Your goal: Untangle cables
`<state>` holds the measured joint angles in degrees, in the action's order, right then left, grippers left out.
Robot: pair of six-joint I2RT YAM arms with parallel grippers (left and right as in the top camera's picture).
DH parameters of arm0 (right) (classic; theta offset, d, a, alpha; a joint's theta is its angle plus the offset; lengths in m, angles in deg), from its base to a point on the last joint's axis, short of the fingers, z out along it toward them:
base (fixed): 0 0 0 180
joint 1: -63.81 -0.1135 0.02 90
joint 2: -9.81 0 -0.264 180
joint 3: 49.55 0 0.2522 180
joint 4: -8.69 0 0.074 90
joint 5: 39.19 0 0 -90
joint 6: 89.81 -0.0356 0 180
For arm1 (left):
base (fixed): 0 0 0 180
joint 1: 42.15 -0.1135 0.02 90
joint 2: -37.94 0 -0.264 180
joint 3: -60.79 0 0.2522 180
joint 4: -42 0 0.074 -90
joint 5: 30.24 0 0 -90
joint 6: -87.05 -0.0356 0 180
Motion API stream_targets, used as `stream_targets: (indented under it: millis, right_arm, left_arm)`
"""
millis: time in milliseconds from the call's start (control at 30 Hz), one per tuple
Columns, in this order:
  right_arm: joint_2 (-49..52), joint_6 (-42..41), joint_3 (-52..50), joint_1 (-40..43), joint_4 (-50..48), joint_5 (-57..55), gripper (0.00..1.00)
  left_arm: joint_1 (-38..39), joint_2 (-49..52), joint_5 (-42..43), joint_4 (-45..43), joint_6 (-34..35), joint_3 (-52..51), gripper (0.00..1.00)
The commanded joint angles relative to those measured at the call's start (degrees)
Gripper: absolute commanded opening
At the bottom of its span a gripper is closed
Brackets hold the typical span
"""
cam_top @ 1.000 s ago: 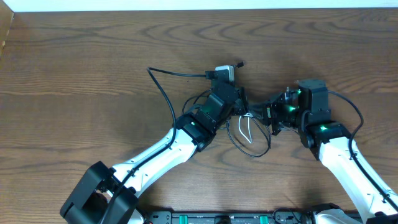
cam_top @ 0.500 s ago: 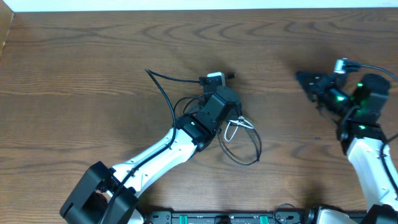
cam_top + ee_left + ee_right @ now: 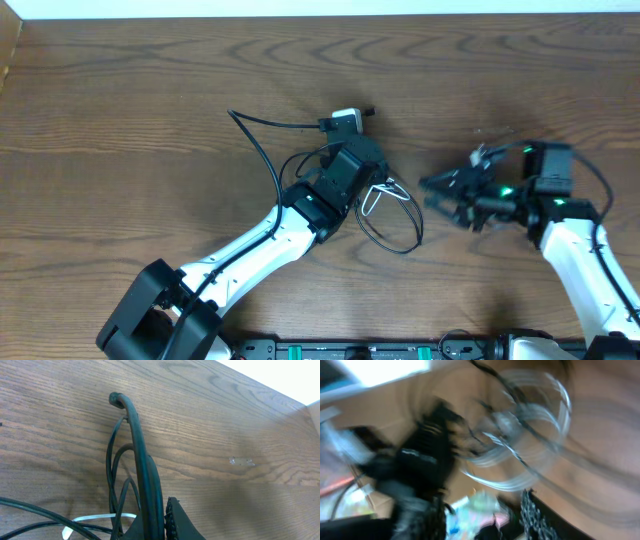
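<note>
The cables lie tangled at the table's middle: thin black loops (image 3: pixel 392 228) and a short white cable (image 3: pixel 378 196). One black cable (image 3: pixel 262 150) runs off to the upper left. My left gripper (image 3: pixel 376 182) is shut on a black cable (image 3: pixel 142 460), which rises from between the jaws to a bent end; the white cable (image 3: pixel 100 518) lies beside it. My right gripper (image 3: pixel 438 192) is just right of the tangle, pointing left, jaws apart and holding nothing. The right wrist view is badly blurred and shows white loops (image 3: pixel 535 425), black cables and my left gripper.
A small clear scrap (image 3: pixel 490 130) lies on the wood above the right gripper, and also shows as a clear scrap (image 3: pixel 242 461) in the left wrist view. The table's far edge (image 3: pixel 320 14) meets a white wall. A box corner (image 3: pixel 8 45) stands at the far left.
The right arm swung away to the right, then came back towards the tangle with its jaws opened. The left gripper kept its hold, and the loops shifted slightly.
</note>
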<state>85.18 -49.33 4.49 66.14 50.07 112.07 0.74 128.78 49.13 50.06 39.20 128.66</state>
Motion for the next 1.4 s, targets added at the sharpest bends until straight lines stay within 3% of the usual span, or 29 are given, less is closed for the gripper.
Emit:
stream_targets:
  millis: [0,233,633,867,1300,1367]
  right_arm:
    - [-0.1,-0.9,0.2,-3.4,5.6,-6.9,0.48]
    - [-0.1,-11.2,0.2,-4.8,5.4,-14.9,0.54]
    - [-0.1,-24.5,0.2,-12.7,-2.2,-22.5,0.41]
    - [-0.1,-29.7,0.2,-15.3,-7.6,-28.8,0.26]
    - [0.9,-33.4,0.2,-17.0,-10.3,-33.0,0.28]
    - [1.7,-33.4,0.2,-17.4,-10.3,-34.5,0.15]
  left_arm:
    - [-0.2,-1.2,-1.0,-0.4,0.2,1.2,0.08]
    - [-0.2,-1.2,-1.0,-0.4,1.7,1.2,0.08]
    - [-0.2,-1.2,-1.0,-0.4,2.1,1.2,0.08]
    - [-0.2,-1.2,-0.9,-0.4,2.1,1.2,0.08]
    - [-0.2,-1.2,-0.4,-0.4,2.1,1.2,0.08]
    - [-0.2,-1.2,-0.3,-0.4,2.1,1.2,0.08]
